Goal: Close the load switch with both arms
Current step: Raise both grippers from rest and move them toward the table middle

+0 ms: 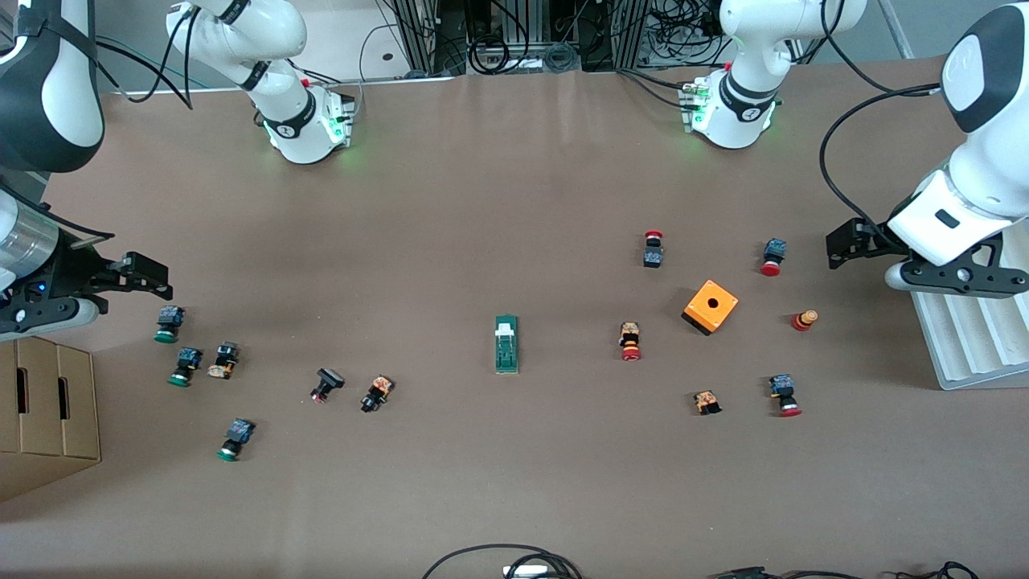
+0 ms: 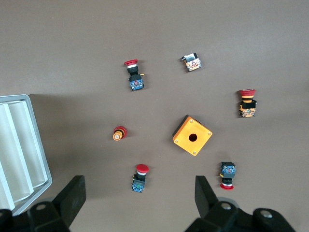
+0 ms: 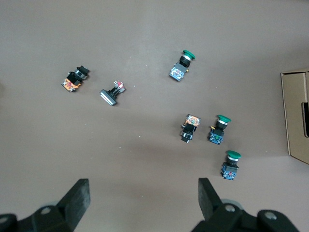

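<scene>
The load switch (image 1: 506, 344), a narrow green block with a white lever piece, lies near the middle of the table, well away from both grippers. It shows in neither wrist view. My left gripper (image 1: 844, 244) hangs open over the left arm's end of the table, and in its wrist view the left gripper (image 2: 139, 191) has several red-capped push buttons and an orange box on the table far below its fingers. My right gripper (image 1: 146, 273) hangs open over the right arm's end, and the right gripper (image 3: 143, 186) has bare table below it.
An orange box (image 1: 710, 306) with a hole and several red-capped push buttons (image 1: 630, 341) lie toward the left arm's end, beside a white ribbed tray (image 1: 965, 338). Green-capped push buttons (image 1: 168, 323) and a cardboard box (image 1: 48, 402) are at the right arm's end.
</scene>
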You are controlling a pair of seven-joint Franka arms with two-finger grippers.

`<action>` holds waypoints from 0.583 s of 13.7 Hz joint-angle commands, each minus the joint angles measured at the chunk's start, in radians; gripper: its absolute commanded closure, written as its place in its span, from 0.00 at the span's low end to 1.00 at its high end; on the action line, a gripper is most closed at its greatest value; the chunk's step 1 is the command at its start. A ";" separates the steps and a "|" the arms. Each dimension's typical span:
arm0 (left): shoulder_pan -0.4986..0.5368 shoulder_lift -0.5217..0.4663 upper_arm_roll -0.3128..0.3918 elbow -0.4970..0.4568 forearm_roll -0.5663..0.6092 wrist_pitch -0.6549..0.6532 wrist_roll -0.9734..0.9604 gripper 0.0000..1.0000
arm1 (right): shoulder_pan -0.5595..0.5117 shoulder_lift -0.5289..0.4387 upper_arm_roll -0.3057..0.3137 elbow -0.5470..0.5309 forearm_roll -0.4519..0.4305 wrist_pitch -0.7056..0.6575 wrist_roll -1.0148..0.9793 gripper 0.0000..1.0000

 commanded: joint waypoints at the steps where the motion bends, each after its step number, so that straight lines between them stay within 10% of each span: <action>1: 0.007 0.006 -0.005 0.017 -0.005 -0.006 0.018 0.00 | -0.006 -0.013 0.002 -0.011 -0.019 0.002 0.005 0.00; 8: 0.007 0.006 -0.005 0.017 -0.005 -0.008 0.018 0.00 | -0.012 -0.010 0.002 -0.013 0.010 0.002 0.009 0.00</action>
